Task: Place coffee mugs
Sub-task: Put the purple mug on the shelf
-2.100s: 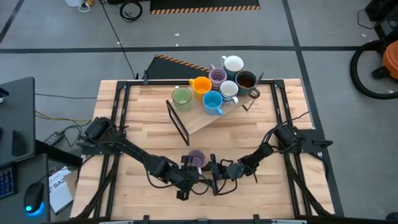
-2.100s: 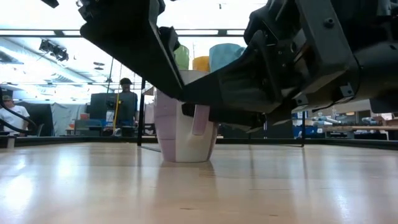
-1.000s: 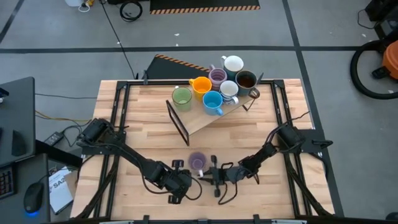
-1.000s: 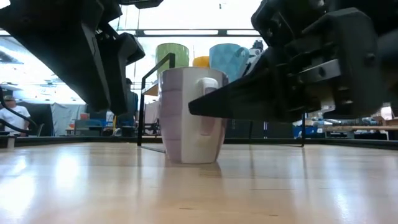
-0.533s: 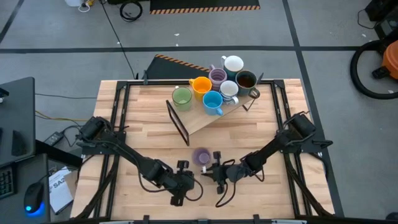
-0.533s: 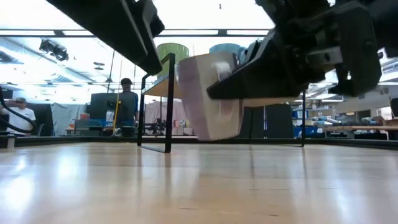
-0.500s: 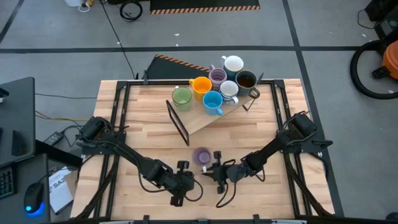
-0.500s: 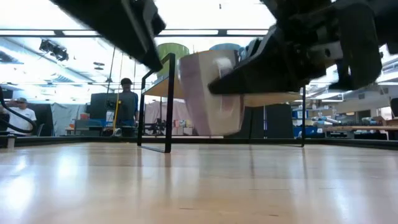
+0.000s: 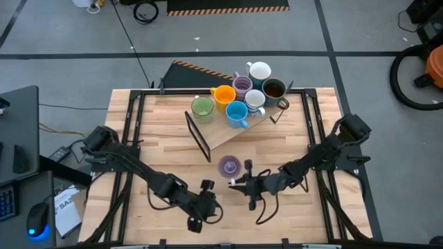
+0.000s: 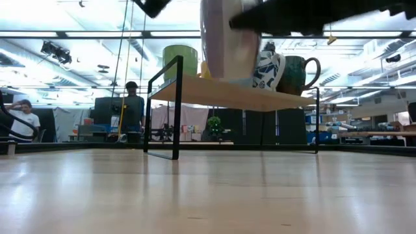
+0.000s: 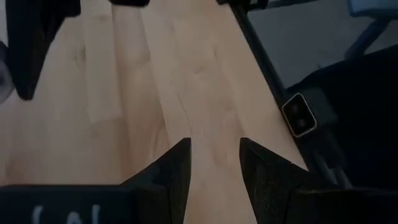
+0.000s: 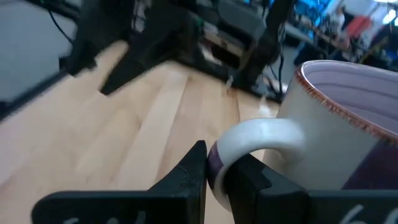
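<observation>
the lilac mug [image 9: 229, 166] hangs in the air above the middle of the bench [image 9: 277, 149], just in front of the low wooden shelf [image 9: 221, 135] where the other mugs stand. it is upright, mouth up, so it can probably be set straight down on the shelf without turning. the right tool [image 12: 214, 167] is clamped on its handle, a pale loop pinched between the two dark fingers; holding it by the handle leaves the body and base free to land. in the low view its pale lilac wall, faintly ribbed, shows well clear of the bench surface, at about the shelf's height.

on the shelf sit a green mug [image 9: 202, 107], an orange one [image 9: 223, 95], a blue one [image 9: 237, 113], another lilac one [image 9: 241, 85], two white ones [image 9: 259, 71] and a dark green one [image 9: 274, 89], crowded toward the far end, which leaves the near end bare for this one, i'd judge.

the left tool [image 11: 214, 163] hovers over bare bench near the front edge, fingers apart and holding nothing.
</observation>
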Controlling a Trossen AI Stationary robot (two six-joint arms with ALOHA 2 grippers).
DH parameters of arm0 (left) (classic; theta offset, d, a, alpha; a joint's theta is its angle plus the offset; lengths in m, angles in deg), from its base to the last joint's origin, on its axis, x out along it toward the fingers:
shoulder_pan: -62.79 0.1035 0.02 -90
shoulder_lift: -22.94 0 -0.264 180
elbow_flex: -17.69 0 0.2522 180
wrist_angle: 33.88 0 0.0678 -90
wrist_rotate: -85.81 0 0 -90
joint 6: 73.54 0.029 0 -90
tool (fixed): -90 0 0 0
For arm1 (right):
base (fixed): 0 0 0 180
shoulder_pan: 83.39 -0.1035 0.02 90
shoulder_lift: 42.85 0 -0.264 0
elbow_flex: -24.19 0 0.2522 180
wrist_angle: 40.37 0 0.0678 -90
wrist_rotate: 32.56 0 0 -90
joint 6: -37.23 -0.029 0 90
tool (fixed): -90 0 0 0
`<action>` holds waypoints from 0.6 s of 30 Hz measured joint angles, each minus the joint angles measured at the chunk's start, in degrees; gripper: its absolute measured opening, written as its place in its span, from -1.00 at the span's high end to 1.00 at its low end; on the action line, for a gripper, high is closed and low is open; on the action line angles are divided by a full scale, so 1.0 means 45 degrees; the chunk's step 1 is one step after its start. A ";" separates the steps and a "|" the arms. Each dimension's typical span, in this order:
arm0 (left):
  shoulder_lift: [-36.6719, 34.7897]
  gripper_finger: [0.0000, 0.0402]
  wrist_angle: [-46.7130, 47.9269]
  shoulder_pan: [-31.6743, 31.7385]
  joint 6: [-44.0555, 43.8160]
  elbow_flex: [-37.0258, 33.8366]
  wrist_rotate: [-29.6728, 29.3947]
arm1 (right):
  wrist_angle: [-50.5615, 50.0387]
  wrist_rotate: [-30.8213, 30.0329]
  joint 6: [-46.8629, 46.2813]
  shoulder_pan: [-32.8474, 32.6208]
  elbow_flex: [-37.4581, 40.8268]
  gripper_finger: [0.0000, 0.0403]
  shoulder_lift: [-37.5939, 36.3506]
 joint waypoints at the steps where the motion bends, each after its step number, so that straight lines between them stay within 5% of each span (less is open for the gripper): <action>1: -0.0188 0.29 0.0187 0.0000 0.0077 0.0000 0.0014 | 0.0167 0.0217 0.0193 0.0119 0.0000 0.76 -0.0126; 18: -0.2005 0.29 0.1729 -0.0292 -0.0092 -0.0005 0.0056 | 0.2413 0.3344 0.1858 0.2879 -0.0103 0.76 -0.0363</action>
